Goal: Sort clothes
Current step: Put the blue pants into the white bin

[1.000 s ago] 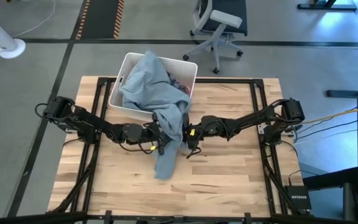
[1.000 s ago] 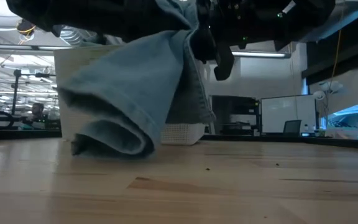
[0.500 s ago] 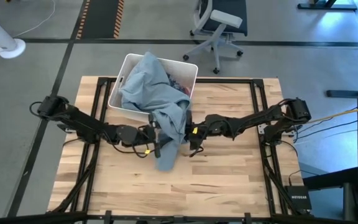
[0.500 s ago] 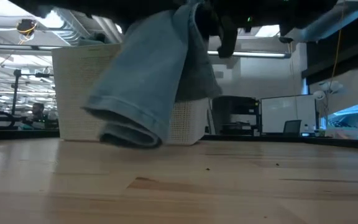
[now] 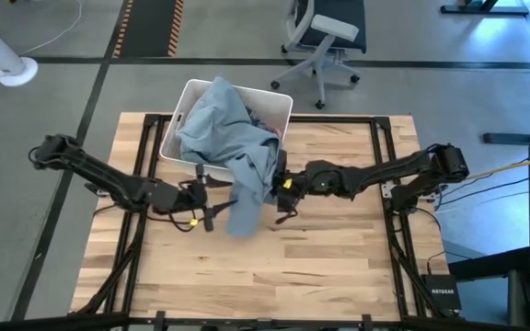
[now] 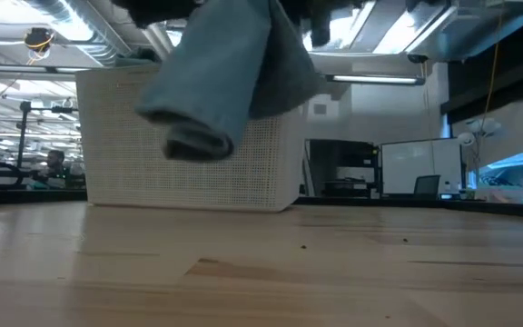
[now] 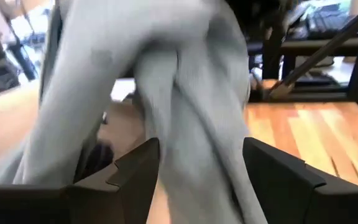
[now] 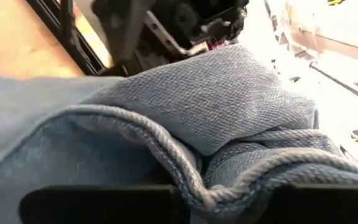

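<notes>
The light blue denim piece (image 5: 233,138) lies heaped over the white bin (image 5: 178,129). It spills over the bin's near rim, and its lower end (image 6: 193,136) hangs clear of the table. My right gripper (image 5: 277,188) is shut on the denim just in front of the bin. My left gripper (image 5: 210,200) stands open to the left of the hanging part. In the left wrist view the denim (image 7: 191,93) hangs in front of its spread fingers. Other clothes (image 5: 263,119) show in the bin beside the denim. My right gripper pinches a bunch of the denim's folds (image 8: 194,171) between its two fingers, several layers with a stitched hem among them. It comes in level from the table's right. Above the hold the denim rests on the bin; below it the end hangs slack, clear of the table. Whether my left gripper touches the denim, I cannot tell.
The bin (image 6: 189,136) stands at the table's far edge, left of centre. Bare wood (image 5: 339,248) lies in front of both arms. Beyond the table are an office chair (image 5: 325,37) and a fan (image 5: 7,55).
My right gripper has risen with the denim. The denim's lower end, which lay folded on the table, now hangs clear in front of the bin. My left gripper has drawn back toward the table's left edge and upward, away from the hanging part.
</notes>
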